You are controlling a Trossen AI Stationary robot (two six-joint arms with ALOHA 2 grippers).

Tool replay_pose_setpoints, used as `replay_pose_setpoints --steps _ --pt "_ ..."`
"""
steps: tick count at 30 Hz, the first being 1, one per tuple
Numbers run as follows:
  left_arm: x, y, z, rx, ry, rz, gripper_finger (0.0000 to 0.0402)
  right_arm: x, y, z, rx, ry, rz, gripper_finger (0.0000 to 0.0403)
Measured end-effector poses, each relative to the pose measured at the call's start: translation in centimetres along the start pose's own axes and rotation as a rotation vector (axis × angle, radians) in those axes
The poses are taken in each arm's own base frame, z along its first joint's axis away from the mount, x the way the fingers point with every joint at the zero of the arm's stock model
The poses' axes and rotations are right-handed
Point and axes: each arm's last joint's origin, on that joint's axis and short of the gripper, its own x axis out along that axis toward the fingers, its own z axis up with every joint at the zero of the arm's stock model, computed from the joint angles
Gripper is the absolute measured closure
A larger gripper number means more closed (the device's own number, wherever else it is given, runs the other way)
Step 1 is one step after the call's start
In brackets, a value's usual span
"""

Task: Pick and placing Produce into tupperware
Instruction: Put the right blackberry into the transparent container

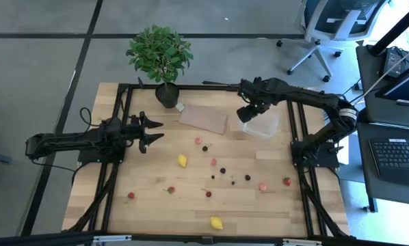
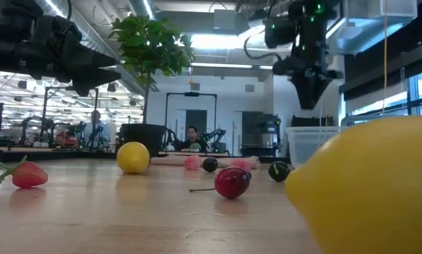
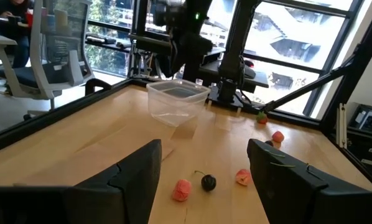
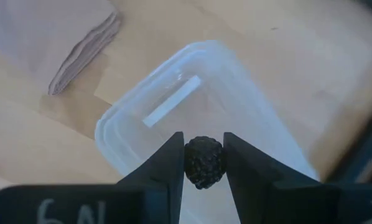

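The clear tupperware tub stands on the table's far right part and also shows in the right wrist view and left wrist view. My right gripper hangs above the tub's open mouth, shut on a dark bumpy berry. The other produce lies scattered on the wood: two yellow lemons, red berries and dark cherries. My left gripper is open, raised over the table's left side, touching nothing. My right gripper pinches the dark berry between its two fingertips, one on each side of it. The fingers point down from above. The berry is lifted clear, hanging over the tub's open inside.
A potted green plant stands at the far edge. A flat brown sheet lies left of the tub. The black frame rails border the table. Office chairs, desks and people show beyond it.
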Motion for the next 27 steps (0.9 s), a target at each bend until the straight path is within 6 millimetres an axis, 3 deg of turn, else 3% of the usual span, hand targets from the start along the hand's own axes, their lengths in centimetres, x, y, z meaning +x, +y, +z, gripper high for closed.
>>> replay_pose_setpoints --steps 8,13,27 --pt "0.0 0.0 0.0 0.000 0.000 0.000 0.0170 5.9 -0.6 -2.5 0.031 0.093 0.033 0.0297" --pt "0.0 0.0 0.0 0.001 -0.001 0.001 0.0170 8.5 -1.2 -4.2 0.070 0.124 0.024 0.0297" --pt "0.0 0.1 0.0 0.008 -0.006 0.026 0.0170 9.0 -1.4 -4.6 0.090 0.134 0.015 0.0287"
